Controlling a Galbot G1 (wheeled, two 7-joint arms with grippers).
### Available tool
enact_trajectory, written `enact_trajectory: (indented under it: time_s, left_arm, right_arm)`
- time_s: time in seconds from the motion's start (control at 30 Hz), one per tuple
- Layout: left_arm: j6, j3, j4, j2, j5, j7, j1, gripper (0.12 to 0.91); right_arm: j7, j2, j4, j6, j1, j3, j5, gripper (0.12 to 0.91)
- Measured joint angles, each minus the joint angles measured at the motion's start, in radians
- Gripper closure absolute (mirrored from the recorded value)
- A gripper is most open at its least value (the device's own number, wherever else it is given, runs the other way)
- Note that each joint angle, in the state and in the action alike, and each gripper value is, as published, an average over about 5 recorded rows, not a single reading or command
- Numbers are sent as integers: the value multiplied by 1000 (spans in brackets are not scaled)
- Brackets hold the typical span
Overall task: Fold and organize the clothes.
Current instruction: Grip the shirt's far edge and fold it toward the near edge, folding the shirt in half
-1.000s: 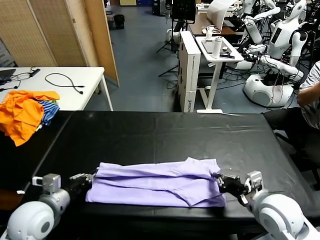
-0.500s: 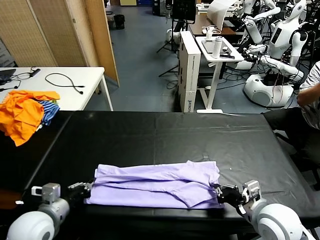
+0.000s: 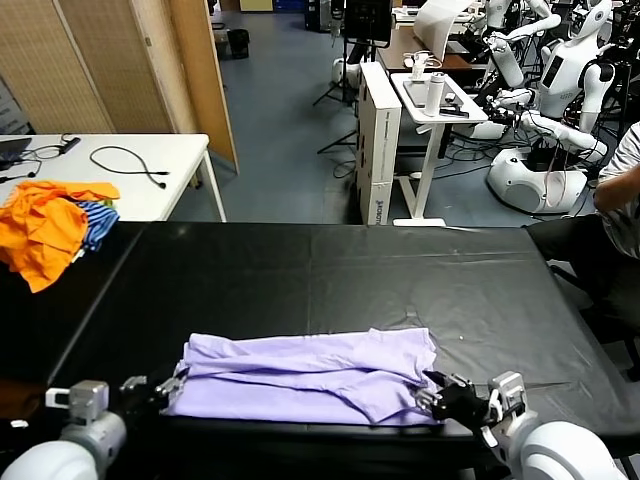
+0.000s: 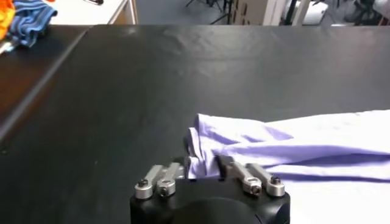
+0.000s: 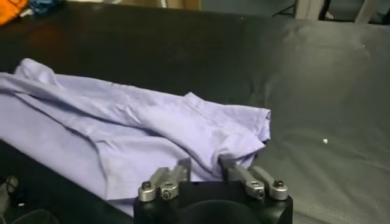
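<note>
Since the earlier frame both grippers have slid back toward the near edge of the table, dragging the shirt with them, and their jaws have parted; the shirt now lies a bit nearer that edge.

Head view: shirt point(image 3: 305, 378), lavender, folded into a long band, lies flat along the near edge of the black table point(image 3: 330, 270), roughly centred between the side edges. Left gripper point(image 3: 168, 389) sits at the shirt's left end, right gripper point(image 3: 437, 393) at its right end, both low at the near edge. Orange clothes point(image 3: 42, 225) with a blue-striped cloth point(image 3: 96, 222) are piled at the far left corner. A white desk point(image 3: 150, 170) with a cable stands beyond that corner.

Left wrist view: left gripper point(image 4: 203, 167) has jaws apart, with the shirt's point(image 4: 292, 149) bunched end corner lying between the fingers point(image 4: 228, 167). Fabric touches or nearly touches them; I can't tell if any grip remains.

Right wrist view: right gripper point(image 5: 204, 166) jaws apart, straddling the shirt's point(image 5: 128, 131) edge near its folded sleeve. Cloth lies slack on the table, not pinched.
</note>
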Motion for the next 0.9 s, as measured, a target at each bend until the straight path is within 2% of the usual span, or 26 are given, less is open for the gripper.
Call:
enact_trajectory:
  time_s: [0.1,0.27,0.5,0.7,0.9]
  left_arm:
    - [0,-14,-2,4,-41,-27,-24,129]
    - [0,13,41,12,-57,-60,-117,124]
    - [-13,79,133,3,-56,-61,-222,123]
    - [-21,119,193,-4,-53,-58,-257,123]
    - [-23,132,219,-8,-50,-55,-260,123]
  right_arm:
    - [16,33,-44,0,60,-10,-7,119]
    - [23,81,-138,0,153,-44,-32,118]
    - [31,132,-242,0,238,-78,-40,118]
    - [30,162,-288,0,262,-92,-55,126]
    - [24,179,-319,0,272,-100,-76,232]
